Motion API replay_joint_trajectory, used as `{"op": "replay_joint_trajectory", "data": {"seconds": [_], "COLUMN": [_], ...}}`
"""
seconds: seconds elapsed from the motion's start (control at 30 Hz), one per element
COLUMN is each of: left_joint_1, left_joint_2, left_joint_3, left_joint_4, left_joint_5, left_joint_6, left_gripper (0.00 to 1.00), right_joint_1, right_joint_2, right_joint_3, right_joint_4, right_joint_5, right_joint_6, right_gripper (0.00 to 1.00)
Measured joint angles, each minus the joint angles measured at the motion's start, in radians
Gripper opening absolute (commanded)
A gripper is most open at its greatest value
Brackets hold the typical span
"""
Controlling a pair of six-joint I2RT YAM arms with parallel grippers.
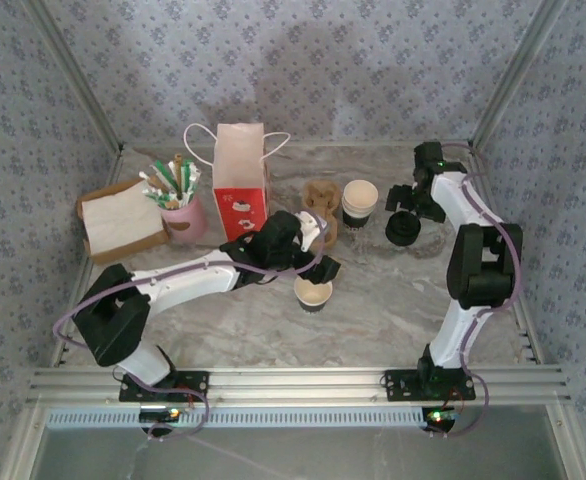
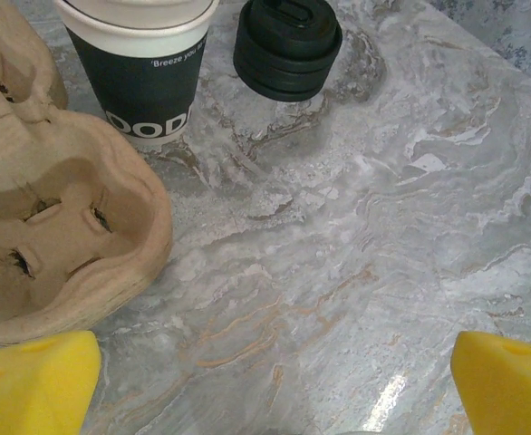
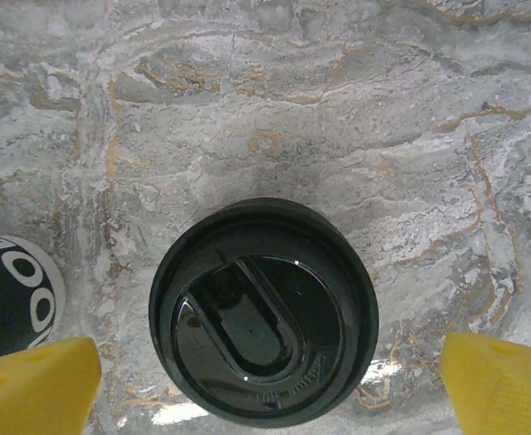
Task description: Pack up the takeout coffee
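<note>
Black lid (image 3: 264, 313) beneath the wide-apart right claw (image 3: 267, 382); left claw (image 2: 270, 381) also apart, near black cup (image 2: 143, 82).

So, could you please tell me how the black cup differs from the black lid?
The cup is tall, open-topped, with white rim and lettering; the lid is low and plain black. The cup stands beside the carrier; the lid lies apart from it. Both are round, on the table.
</note>
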Motion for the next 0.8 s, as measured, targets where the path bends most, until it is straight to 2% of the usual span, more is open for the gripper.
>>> {"op": "replay_joint_trajectory", "data": {"seconds": [0.27,0.8], "left_joint_1": [0.0,0.0], "left_joint_2": [-0.011,-0.011], "left_joint_3": [-0.011,-0.023], "left_joint_4": [0.022,0.035], "left_joint_5": [-0.015,-0.022], "left_joint_6": [0.0,0.0], "left_gripper": [0.99,0.99], "right_joint_1": [0.0,0.005], "right_joint_2": [0.038,0.09], "right_joint_3": [0.013,0.026], "right_joint_4": [-0.004,-0.013], "right_joint_5": [-0.007,-0.017], "right_joint_6": [-0.012,-0.019], "right_gripper": [0.91,0.86]}}
